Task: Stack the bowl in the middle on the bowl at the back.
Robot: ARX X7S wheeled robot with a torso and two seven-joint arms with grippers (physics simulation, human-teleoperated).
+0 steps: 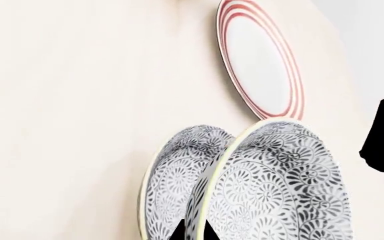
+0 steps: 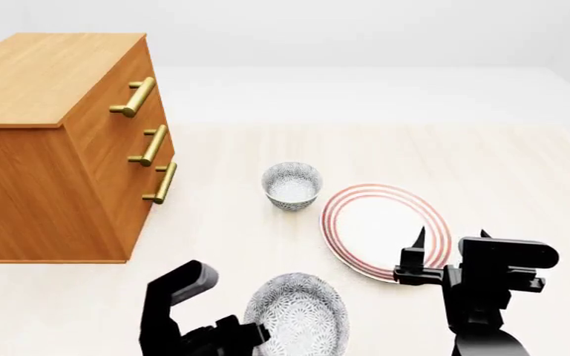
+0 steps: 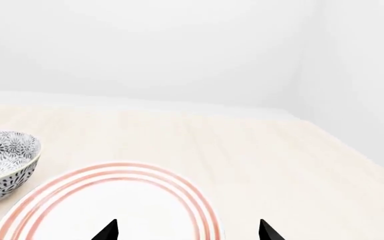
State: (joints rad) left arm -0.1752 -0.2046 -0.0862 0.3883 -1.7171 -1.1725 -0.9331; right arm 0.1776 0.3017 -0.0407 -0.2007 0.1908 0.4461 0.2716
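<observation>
My left gripper (image 1: 193,234) is shut on the rim of the bowl in the middle (image 1: 285,185), a white bowl with a grey pattern. In the head view this bowl (image 2: 297,315) is near the front edge, beside my left gripper (image 2: 250,330). Right behind it, the left wrist view shows another bowl of the same kind (image 1: 178,175). The bowl at the back (image 2: 292,185) stands upright and alone on the table, far from the held bowl. It also shows in the right wrist view as the bowl at the back (image 3: 2,160). My right gripper (image 3: 186,232) is open over the plate and holds nothing.
A flat white plate with red rings (image 2: 384,230) lies to the right of the bowls, under my right gripper (image 2: 450,248). A wooden chest of drawers (image 2: 57,141) with brass handles stands at the left. The light table top (image 2: 216,222) stretches between them.
</observation>
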